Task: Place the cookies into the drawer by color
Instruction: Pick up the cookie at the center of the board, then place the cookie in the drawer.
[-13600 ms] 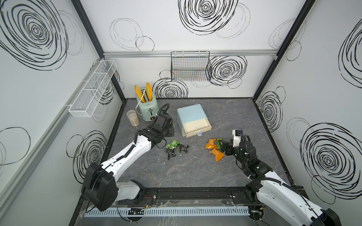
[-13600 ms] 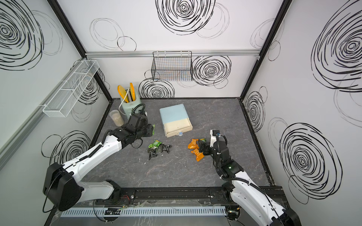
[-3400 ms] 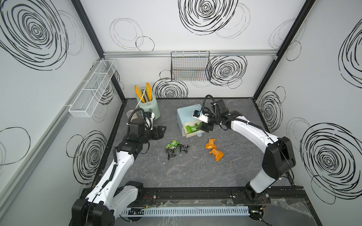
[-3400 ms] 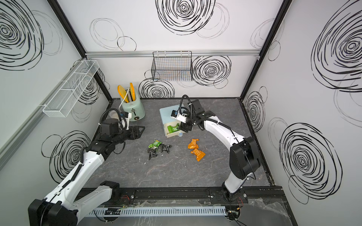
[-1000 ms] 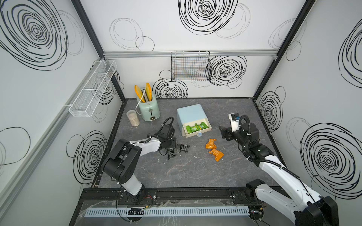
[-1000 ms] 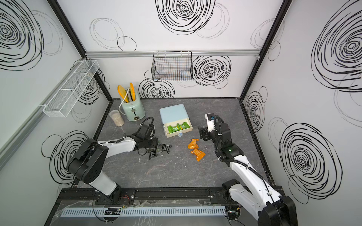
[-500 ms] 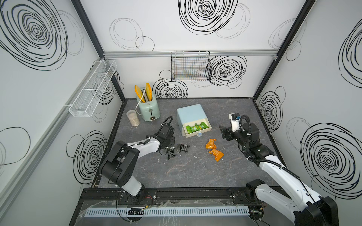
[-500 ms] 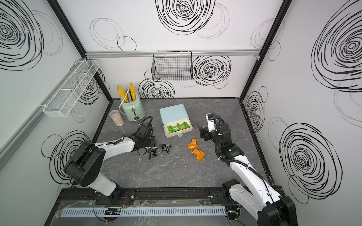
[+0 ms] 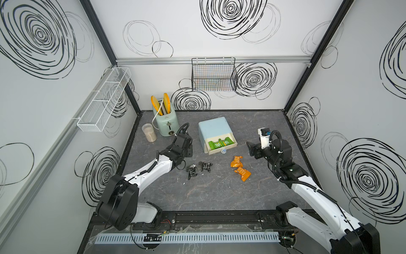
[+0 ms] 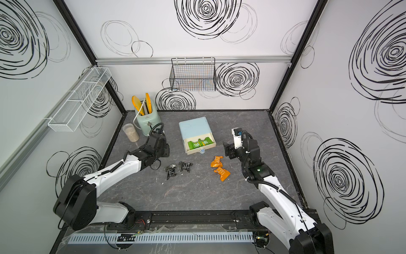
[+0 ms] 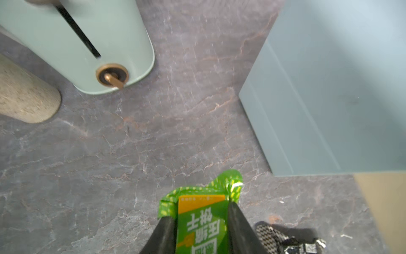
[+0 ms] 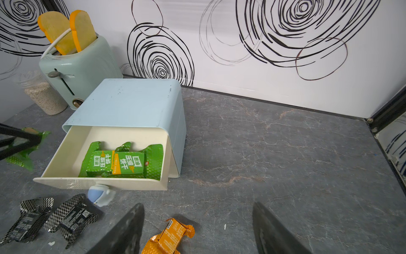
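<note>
Crinkly green foil cookie packet (image 11: 201, 229) pinched by left pincer (image 11: 200, 211), right pincer (image 12: 197, 205) held spread and empty, two green packets (image 12: 123, 162) laid in pulled-out cream drawer (image 12: 66, 154).

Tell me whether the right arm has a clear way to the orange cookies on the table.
Probably yes: the right fingers stand open and empty close beside the orange cookies, which lie loose on the table with nothing over them.
</note>
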### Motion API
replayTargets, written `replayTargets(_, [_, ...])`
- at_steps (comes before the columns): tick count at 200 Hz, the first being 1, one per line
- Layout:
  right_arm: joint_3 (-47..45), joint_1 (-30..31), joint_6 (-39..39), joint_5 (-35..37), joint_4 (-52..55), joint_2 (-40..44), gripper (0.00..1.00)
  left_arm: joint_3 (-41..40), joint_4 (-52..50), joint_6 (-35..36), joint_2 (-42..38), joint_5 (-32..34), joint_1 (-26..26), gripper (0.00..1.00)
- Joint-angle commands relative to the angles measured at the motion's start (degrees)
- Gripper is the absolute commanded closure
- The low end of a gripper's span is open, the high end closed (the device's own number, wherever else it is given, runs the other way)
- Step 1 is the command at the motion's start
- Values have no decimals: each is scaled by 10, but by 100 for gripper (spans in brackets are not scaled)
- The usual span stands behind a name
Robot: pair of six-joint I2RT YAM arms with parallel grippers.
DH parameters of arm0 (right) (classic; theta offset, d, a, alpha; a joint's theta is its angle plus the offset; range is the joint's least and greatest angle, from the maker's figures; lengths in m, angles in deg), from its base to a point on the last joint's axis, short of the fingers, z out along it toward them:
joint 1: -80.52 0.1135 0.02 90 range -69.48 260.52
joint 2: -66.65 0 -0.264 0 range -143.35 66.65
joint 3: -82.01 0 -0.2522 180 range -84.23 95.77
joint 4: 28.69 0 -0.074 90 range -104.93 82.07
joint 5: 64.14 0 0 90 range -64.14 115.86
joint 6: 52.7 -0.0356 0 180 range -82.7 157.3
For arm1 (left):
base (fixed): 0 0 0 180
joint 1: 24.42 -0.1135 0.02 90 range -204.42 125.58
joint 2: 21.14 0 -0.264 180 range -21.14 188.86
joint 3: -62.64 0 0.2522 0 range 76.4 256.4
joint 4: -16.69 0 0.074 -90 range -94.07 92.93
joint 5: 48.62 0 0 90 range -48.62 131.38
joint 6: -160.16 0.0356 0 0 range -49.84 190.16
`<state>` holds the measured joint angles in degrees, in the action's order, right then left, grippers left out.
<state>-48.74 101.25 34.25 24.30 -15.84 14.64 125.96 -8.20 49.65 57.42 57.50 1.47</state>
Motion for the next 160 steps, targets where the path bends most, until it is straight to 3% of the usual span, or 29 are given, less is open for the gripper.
replayTargets(1, [-8,-4,-1,-8,-13,13,22,61,-18,38,-20,20,9,79])
replayTargets(47, [-12,-6,-1,-15,-17,16,22,169,-71,126,-6,1,46,79])
replayTargets(113, [-16,-8,-2,-20,-20,18,22,285,-123,261,66,-154,72,79])
replayTargets(160, [-18,-9,-2,-23,-22,18,22,355,-182,315,126,-236,83,80])
